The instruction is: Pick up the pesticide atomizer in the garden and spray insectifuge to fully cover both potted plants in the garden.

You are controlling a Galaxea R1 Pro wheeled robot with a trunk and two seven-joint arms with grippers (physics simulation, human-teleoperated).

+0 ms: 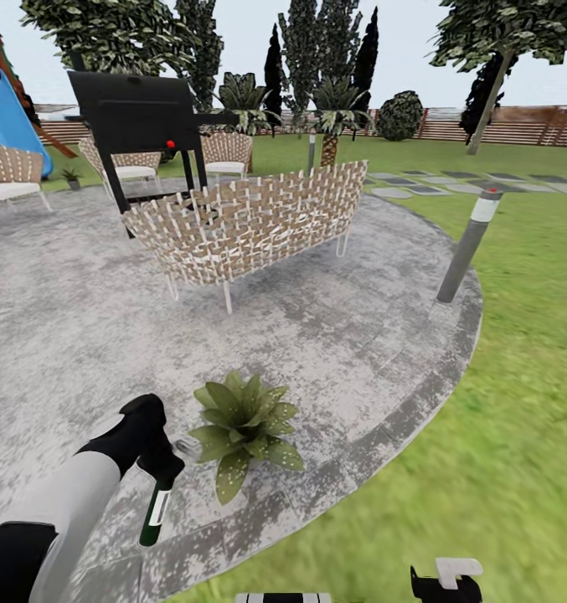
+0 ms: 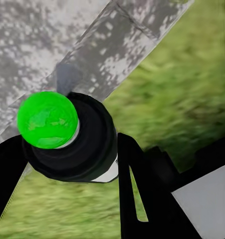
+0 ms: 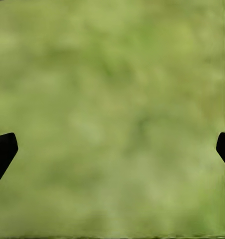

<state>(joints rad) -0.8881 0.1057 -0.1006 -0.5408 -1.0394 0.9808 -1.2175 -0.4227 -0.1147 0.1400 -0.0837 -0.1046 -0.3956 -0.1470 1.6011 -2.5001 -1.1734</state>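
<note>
While the round paved patio (image 1: 82, 335) spreads before me, one potted plant (image 1: 241, 423) sits near its edge, my left gripper (image 1: 153, 456) just beside it, jaws clamped on the pesticide atomizer (image 1: 157, 507). My right gripper (image 3: 112, 149) hangs wide over grass. Pointed downward, the bottle's spray may miss the leaves.

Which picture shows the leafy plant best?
The head view. There the plant shows whole, sitting on the patio beside the bottle in the left gripper. The left wrist view gives the bottle's green end, paving and grass; the right wrist view gives blurred grass. No leaves there.
</note>
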